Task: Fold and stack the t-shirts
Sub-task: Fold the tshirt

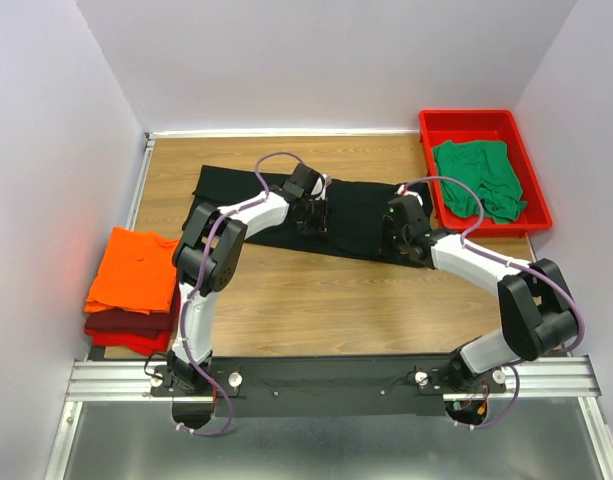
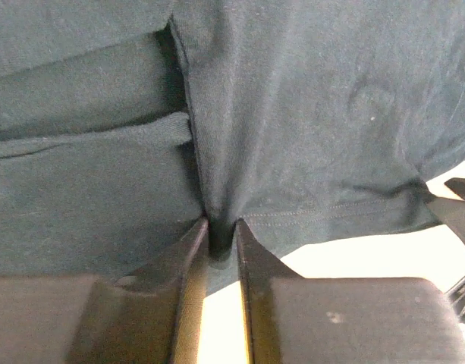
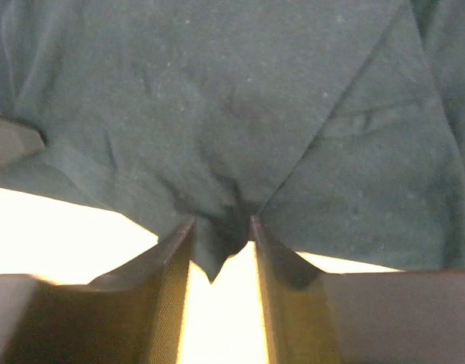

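Observation:
The large black t-shirt [image 1: 356, 215] lies as a long folded strip across the far middle of the table. My left gripper [image 1: 311, 215] is slightly open and opening at its near hem left of centre; the cloth [image 2: 308, 114] bunches between the fingers [image 2: 188, 250]. My right gripper [image 1: 404, 240] is opening at the hem further right; a fold of cloth [image 3: 217, 243] sits between its fingers [image 3: 175, 250]. The orange t-shirt [image 1: 134, 268] lies folded on top of the dark red one [image 1: 126, 322] at the left edge. The green t-shirt [image 1: 478, 178] lies crumpled in the red tray [image 1: 534, 190].
The red plastic tray stands at the far right corner. The folded stack sits at the table's left edge, partly over it. White walls close in left, back and right. Bare wood [image 1: 336, 300] lies between the black shirt and the arm bases.

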`<action>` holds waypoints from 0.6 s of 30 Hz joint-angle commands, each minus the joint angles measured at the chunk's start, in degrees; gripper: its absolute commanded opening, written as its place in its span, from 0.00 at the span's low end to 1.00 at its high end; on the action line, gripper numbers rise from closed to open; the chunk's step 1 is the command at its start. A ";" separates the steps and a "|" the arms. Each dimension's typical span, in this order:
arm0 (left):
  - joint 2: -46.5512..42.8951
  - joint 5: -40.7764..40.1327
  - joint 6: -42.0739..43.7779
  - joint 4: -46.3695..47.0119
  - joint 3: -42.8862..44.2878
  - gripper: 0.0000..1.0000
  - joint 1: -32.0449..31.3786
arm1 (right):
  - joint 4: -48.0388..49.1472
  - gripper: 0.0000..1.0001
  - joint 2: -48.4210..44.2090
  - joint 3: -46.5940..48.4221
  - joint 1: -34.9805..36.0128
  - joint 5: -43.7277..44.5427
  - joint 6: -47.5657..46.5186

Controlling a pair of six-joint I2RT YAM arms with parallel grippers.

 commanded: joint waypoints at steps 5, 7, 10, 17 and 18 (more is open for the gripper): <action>-5.90 0.21 3.59 -4.46 3.64 0.40 2.19 | -3.54 0.58 -4.51 4.68 0.28 7.12 0.94; -5.90 -1.01 3.86 -5.08 4.69 0.40 3.24 | -3.89 0.58 -2.84 6.71 0.19 8.18 0.76; -4.15 -3.91 4.21 -6.57 8.37 0.40 5.44 | -4.07 0.59 3.82 13.03 -1.20 10.55 0.50; -0.19 -9.55 2.02 -6.32 8.22 0.36 11.76 | -4.24 0.59 22.20 28.40 -5.25 9.16 -0.03; -0.02 -9.55 1.75 -6.05 7.60 0.35 12.30 | -4.33 0.58 23.87 29.65 -5.69 8.63 -0.03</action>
